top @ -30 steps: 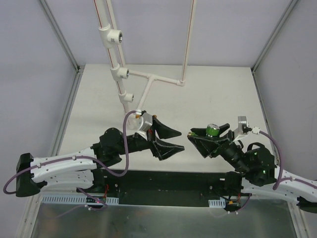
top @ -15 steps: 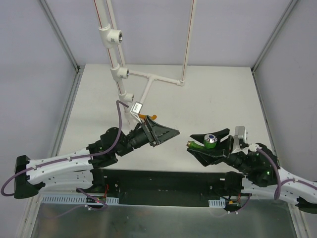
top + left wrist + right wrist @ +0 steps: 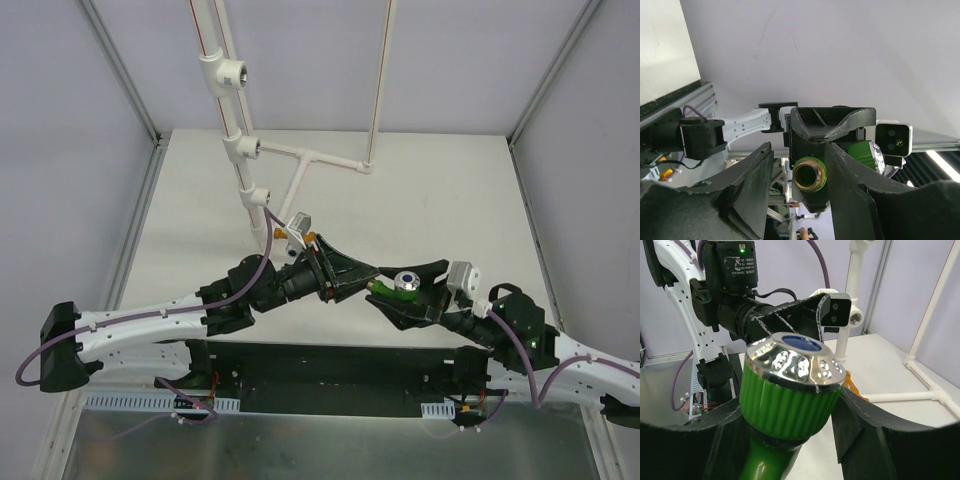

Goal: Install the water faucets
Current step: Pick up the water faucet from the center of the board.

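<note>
My right gripper (image 3: pixel 383 286) is shut on the green faucet (image 3: pixel 392 290), whose shiny silver cap faces up. In the right wrist view the green ribbed knob (image 3: pixel 790 400) fills the space between my fingers. My left gripper (image 3: pixel 358 280) is open, tip to tip with the right one. In the left wrist view its jaws stand on either side of the faucet's brass threaded end (image 3: pixel 810 174), the right jaw close against it and the left jaw apart. The orange faucet (image 3: pixel 309 238) is fitted to the pipe post's lowest tee behind my left wrist, mostly hidden.
A white pipe frame stands at the back left, with tee fittings (image 3: pixel 232 72) up its post and a branch pipe (image 3: pixel 320 158) running right across the table. One fitting shows in the right wrist view (image 3: pixel 853 317). A black base strip (image 3: pixel 330 365) lies along the near edge.
My left gripper has swung right and my right gripper has moved left with the green faucet. They now meet at the table's middle, with the left jaws around the faucet's threaded end.
</note>
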Action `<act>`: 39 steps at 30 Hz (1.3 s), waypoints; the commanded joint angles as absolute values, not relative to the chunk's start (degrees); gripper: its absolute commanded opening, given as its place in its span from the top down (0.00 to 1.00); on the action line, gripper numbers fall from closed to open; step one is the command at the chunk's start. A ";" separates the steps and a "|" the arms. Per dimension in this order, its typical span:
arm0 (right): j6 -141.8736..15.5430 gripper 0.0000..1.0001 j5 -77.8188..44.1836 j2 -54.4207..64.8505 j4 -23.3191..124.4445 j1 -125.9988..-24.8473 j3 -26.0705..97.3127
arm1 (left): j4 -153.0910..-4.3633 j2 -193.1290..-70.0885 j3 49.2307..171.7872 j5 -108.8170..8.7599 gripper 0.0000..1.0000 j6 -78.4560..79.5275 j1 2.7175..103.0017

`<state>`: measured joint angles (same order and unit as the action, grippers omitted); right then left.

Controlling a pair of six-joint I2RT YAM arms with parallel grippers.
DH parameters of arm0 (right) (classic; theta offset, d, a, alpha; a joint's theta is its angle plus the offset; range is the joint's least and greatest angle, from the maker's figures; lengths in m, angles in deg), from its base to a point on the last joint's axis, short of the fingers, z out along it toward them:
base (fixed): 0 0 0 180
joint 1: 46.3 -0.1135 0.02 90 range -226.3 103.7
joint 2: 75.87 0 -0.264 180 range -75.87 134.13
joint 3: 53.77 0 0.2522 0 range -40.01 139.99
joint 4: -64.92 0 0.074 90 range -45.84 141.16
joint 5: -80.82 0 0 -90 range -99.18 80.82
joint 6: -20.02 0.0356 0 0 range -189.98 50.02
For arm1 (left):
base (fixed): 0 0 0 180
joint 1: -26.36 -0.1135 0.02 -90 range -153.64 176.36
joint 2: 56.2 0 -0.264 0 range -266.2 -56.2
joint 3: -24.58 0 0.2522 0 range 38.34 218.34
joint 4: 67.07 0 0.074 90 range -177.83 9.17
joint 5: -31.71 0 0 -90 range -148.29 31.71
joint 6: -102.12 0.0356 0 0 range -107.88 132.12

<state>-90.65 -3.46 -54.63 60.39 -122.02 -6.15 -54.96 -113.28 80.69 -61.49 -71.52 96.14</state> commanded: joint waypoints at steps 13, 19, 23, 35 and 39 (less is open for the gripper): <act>-94.24 0.95 1.89 -54.51 65.57 -122.06 -5.82 | -42.25 -116.85 84.39 -53.64 0.79 -77.36 96.50; -94.50 0.95 2.69 -55.21 65.31 -122.06 -6.61 | -40.49 -117.20 84.39 -52.49 0.50 -78.06 96.41; -94.76 0.95 3.39 -54.77 65.40 -122.06 -6.53 | -40.05 -117.37 84.48 -52.14 0.62 -78.06 96.41; -90.55 0.64 3.04 -55.47 56.97 -122.06 -4.68 | -39.52 -117.82 84.66 -50.99 1.00 -75.25 96.41; -90.02 0.30 2.51 -56.18 55.91 -122.06 -5.12 | -39.35 -115.98 82.64 -55.11 1.00 -75.34 96.41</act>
<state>-91.28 2.46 -55.44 60.17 -122.04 -6.34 -45.50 -118.46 81.80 -53.58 -75.80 96.14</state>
